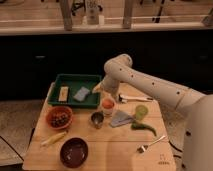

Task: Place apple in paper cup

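The apple (107, 103), small and orange-red, sits in the mouth of the white paper cup (107, 111), which stands upright near the middle of the wooden table, just right of the green tray. My gripper (102, 90) is at the end of the white arm, directly above and slightly left of the apple and very close to it. I cannot tell whether it still touches the apple.
The green tray (75, 80) holds a tan block and a grey sponge. Around the cup are a shiny metal cup (97, 119), a grey cloth (121, 118), a yellow-green cup (141, 111), a green pepper (145, 128), an orange bowl (60, 117), a dark bowl (74, 151) and a fork (150, 145).
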You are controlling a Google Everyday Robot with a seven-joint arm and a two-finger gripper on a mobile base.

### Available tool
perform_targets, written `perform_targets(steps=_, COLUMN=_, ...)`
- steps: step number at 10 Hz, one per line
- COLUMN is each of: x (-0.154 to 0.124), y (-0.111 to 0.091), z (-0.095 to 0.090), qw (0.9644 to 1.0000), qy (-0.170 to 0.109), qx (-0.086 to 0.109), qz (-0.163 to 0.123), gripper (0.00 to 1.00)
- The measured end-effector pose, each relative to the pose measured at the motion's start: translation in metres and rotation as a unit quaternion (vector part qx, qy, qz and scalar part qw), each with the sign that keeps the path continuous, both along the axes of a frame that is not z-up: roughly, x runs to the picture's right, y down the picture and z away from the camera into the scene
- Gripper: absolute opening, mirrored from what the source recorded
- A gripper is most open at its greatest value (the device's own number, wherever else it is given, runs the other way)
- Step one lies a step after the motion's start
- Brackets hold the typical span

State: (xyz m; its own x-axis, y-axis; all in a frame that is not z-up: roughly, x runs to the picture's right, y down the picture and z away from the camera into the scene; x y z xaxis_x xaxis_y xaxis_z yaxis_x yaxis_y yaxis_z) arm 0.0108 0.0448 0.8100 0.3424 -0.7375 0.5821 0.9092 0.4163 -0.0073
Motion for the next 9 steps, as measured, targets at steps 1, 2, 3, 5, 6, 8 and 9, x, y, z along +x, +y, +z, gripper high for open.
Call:
perform_targets(steps=1, x=0.0017, y=0.0001, z=0.0009, qw=1.0000, qy=0.002, qx=-0.002, qz=0.002, gripper=0.80)
perform_targets(steps=2, x=0.0033, y=-0.0002, z=0.0017, qw=1.0000, qy=0.003, qx=-0.004, qz=0.004, gripper=0.80)
perform_targets(steps=3, x=0.0059, y=-0.0002, z=0.0032, qw=1.0000, qy=0.005, qx=-0.007, qz=0.005, gripper=0.80)
perform_targets(steps=5, x=0.0080, y=-0.0003, z=0.0046, qw=0.9999, qy=0.006, qx=-0.010, qz=0.005, gripper=0.80)
perform_targets(steps=6, x=0.0079, y=-0.0002, z=0.0047, qw=0.9999, qy=0.006, qx=-0.011, qz=0.005, gripper=0.80)
perform_targets(steps=8, x=0.0076, y=0.0004, z=0.0051, qw=0.9999, qy=0.006, qx=-0.011, qz=0.005, gripper=0.80)
perform_targets(steps=9, x=0.0077, y=0.0003, z=0.0051, qw=0.9999, qy=0.006, qx=-0.011, qz=0.005, gripper=0.80)
